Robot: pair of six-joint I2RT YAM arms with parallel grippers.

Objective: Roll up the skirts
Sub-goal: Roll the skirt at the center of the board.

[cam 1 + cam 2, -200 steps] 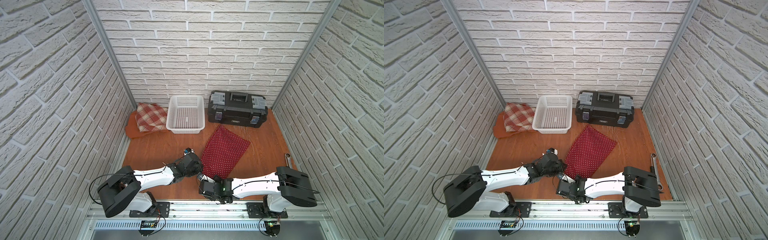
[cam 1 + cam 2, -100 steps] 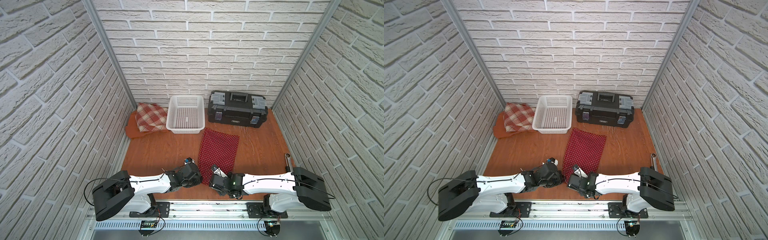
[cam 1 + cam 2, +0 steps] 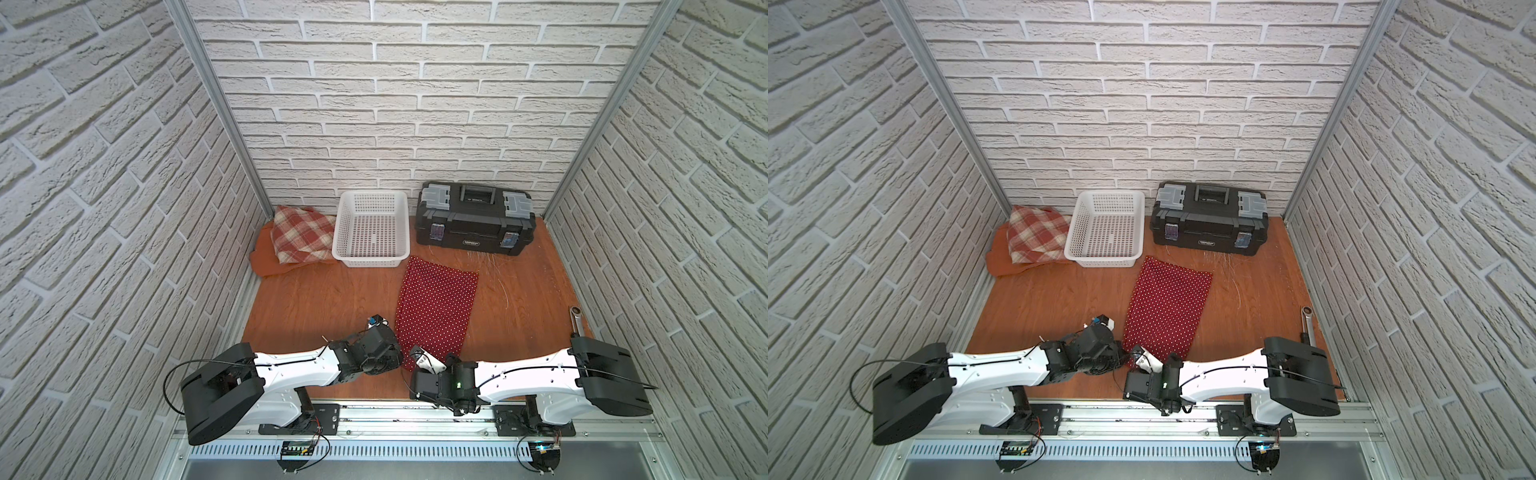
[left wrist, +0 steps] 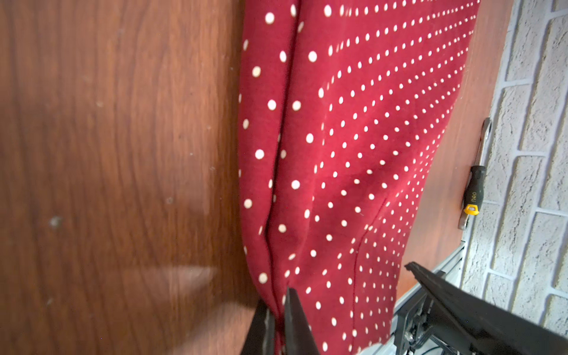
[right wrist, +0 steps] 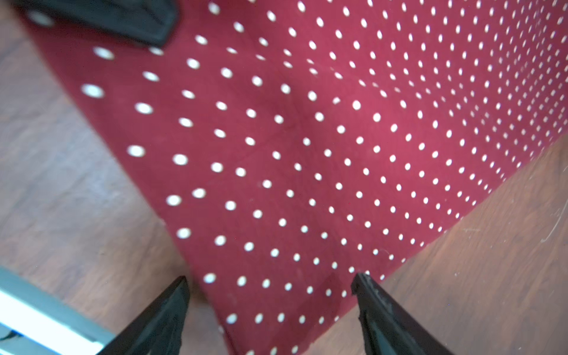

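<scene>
Both top views are looking down from high above the polka-dot skirt (image 3: 434,309); both wrist cameras are peering closely at its near end.

Rust-orange skirt (image 3: 262,259): you see only a rim; the plaid skirt (image 3: 301,235) covers the rest.
Polka-dot skirt (image 3: 434,307): in both top views the right arm covers its near corner; both wrist views crop it at the picture's edge.
Left claw (image 4: 276,302): from above, its own body hides the fingertips; your wrist view crops the fingers.
Right claw (image 5: 270,281): you get only two blurred fingertips, the rest cropped.
Wrench (image 3: 577,320): the right arm hides its handle end.
Toolbox (image 3: 473,224): label too small to read.
</scene>
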